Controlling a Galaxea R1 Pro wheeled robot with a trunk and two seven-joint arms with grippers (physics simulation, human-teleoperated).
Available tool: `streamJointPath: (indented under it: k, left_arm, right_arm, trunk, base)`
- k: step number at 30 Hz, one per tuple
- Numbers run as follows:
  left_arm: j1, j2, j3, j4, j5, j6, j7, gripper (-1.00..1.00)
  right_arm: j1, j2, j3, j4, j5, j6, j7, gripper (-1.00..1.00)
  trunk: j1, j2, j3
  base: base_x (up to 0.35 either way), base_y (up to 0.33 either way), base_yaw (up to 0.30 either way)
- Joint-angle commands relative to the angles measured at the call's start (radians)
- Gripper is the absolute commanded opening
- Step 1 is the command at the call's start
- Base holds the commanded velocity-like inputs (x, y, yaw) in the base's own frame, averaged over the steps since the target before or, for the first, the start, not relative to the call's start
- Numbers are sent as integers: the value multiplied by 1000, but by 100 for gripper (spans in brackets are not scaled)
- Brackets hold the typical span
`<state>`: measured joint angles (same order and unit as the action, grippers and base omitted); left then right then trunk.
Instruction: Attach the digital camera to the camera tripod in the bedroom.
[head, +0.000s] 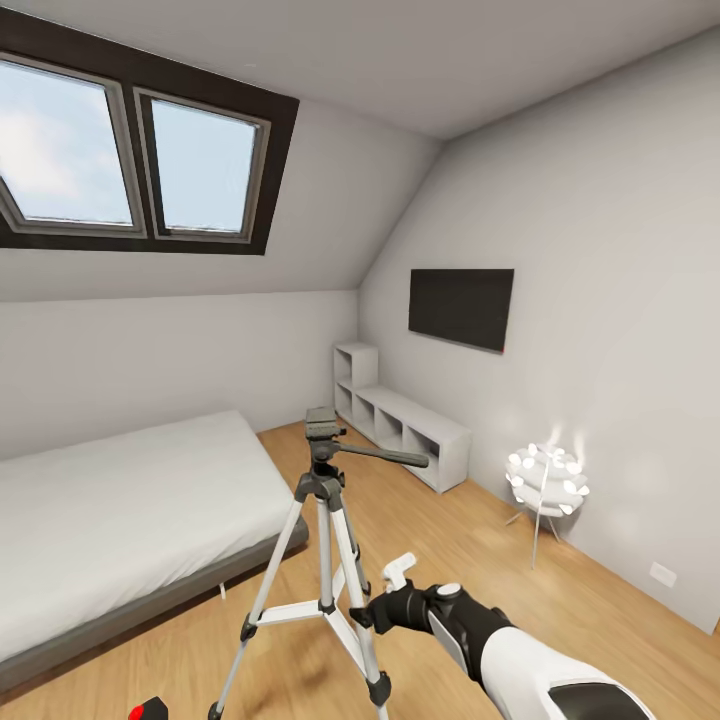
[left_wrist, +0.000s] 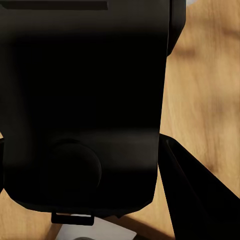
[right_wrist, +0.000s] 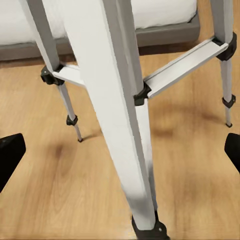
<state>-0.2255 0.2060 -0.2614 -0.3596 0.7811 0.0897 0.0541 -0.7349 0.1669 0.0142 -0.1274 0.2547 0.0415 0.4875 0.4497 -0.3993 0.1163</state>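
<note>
The camera tripod (head: 325, 520) stands upright on the wood floor beside the bed, its black pan head (head: 322, 425) bare and its side handle pointing right. My right gripper (head: 385, 592) is open, low down next to the tripod's nearest leg (right_wrist: 122, 125), which runs between the black fingertips (right_wrist: 11, 152) without touching them. The digital camera (head: 150, 710) peeks in at the head view's bottom left edge, black with a red dot. In the left wrist view its black body (left_wrist: 85, 105) sits right in front of the lens, with one dark finger (left_wrist: 192, 197) beside it.
A low grey bed (head: 120, 500) lies left of the tripod. A white shelf unit (head: 400, 420) and a wall screen (head: 460, 307) are on the right wall, with a white lamp (head: 547, 482) on thin legs near them. Skylights (head: 130, 160) sit in the sloped ceiling.
</note>
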Motion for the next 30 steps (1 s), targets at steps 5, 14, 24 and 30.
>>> streamJointPath:
  k: [5,14,24,30]
  left_arm:
    - [0,1,-7,-2,6,4,6,-100]
    - [0,1,-6,-2,6,4,6,-100]
    - [0,1,-6,-2,6,3,6,-100]
    - [0,2,-6,-2,6,3,6,-100]
  right_arm:
    - [0,4,1,1,5,3,23,100]
    - [0,8,0,1,7,-37,5,100]
    - [0,8,-1,0,1,-125,-90,100]
    - [0,8,-1,0,0,-144,-95,100]
  trunk:
    - [0,-1,0]
    - [0,-1,0]
    - [0,-1,0]
    - [0,-1,0]
  base:
    - [0,0,0]
    - [0,0,0]
    - [0,0,0]
    - [0,0,0]
